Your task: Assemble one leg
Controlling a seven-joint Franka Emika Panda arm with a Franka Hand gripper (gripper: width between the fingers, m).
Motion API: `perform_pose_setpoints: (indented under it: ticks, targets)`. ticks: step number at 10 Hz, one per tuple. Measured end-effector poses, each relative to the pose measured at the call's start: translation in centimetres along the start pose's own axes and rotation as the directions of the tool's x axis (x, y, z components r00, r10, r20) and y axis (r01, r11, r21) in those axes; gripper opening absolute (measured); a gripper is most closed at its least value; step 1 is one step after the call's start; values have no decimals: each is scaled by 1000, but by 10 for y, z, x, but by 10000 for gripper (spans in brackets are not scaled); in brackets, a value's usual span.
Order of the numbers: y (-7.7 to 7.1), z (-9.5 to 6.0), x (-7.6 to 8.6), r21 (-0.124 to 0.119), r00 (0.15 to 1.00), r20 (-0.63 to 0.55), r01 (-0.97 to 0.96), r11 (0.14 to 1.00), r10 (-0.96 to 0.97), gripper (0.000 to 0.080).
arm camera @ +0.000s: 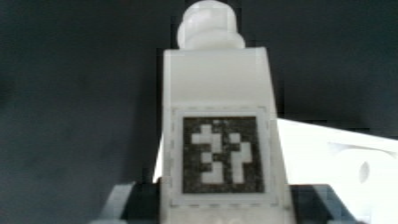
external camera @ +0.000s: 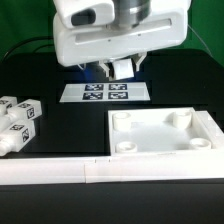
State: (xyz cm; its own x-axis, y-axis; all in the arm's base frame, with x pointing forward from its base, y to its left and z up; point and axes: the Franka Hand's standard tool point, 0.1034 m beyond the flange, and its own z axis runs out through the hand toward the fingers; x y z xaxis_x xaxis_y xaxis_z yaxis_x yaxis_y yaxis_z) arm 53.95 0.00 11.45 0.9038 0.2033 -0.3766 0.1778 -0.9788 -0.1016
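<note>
Front: one long white rail (external camera: 100,170) lies across the black table (external camera: 35,70). Behind it sits one square panel (external camera: 165,135) on the exterior view's right. Loose legs (external camera: 18,120) at the left edge, three as far as countable. One marker board (external camera: 105,92) farther back. Just beyond it, gripper (external camera: 121,68) is clamped on a fourth leg (arm camera: 217,110). Its long axis is crosswise to the fingers, narrow rounded end toward the back.
</note>
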Motion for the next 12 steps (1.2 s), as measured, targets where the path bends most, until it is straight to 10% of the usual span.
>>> perform_pose_setpoints:
  ticks: [3, 6, 10, 12]
  targets:
    - [-18, -17, 20, -48, 966, -258, -4, 999, -8, 285]
    - [-38, -34, 61, -34, 842, -539, -44, 998, 19, 285]
    - [-17, -32, 57, -142, 669, -741, -64, 988, -63, 285]
    - [-21, -30, 63, -155, 593, -802, -85, 984, -75, 285]
